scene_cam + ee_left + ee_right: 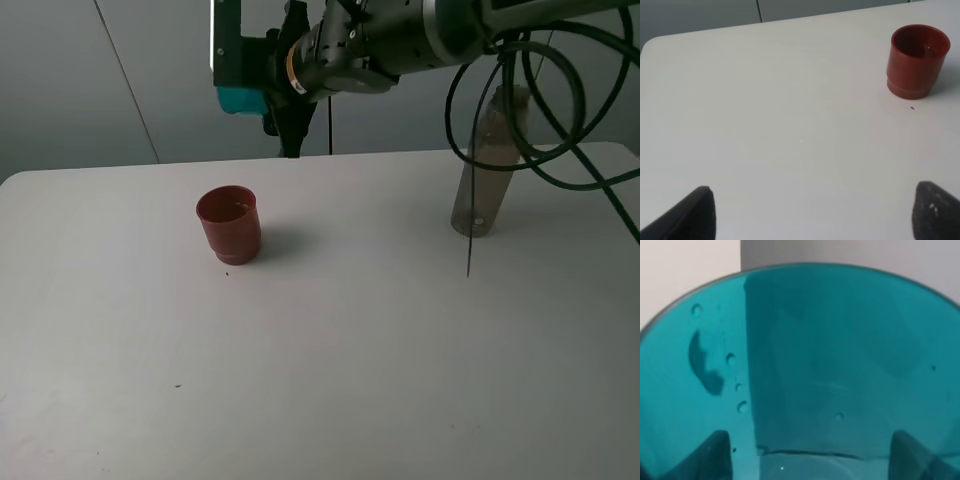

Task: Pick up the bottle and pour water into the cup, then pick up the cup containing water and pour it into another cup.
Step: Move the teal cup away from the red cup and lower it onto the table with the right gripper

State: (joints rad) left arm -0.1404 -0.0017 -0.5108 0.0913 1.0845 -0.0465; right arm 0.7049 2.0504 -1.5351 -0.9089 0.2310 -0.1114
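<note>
Right pincer (262,92) clamped on the teal translucent cup (240,98), held high above the table (330,360), up and slightly to the right of the red-brown cup (229,224). The arm reaches across the middle from the right side of the exterior view. Teal cup tipped well over, near horizontal. In the right wrist view its wall (805,365) fills the frame, droplets and one larger wet smear clinging to the inside; dark fingertips (715,455) show through the plastic on either side.

Red-brown cup upright on the table, left of centre, stepped narrower base down. Its contents cannot be read from the exterior view; the left wrist view looks into its mouth (918,60) and catches a faint glint inside, nothing surer. A small dark speck lies on the table just beside its base.

Grey-brown bottle (487,175) stands upright on the table at the right, well apart from the red-brown cup, partly crossed by looping black cables (560,120).

Left pincer (815,215) spread wide, holding nothing; only its two dark fingertips (695,215) show, above bare table, the red-brown cup well off to one side
</note>
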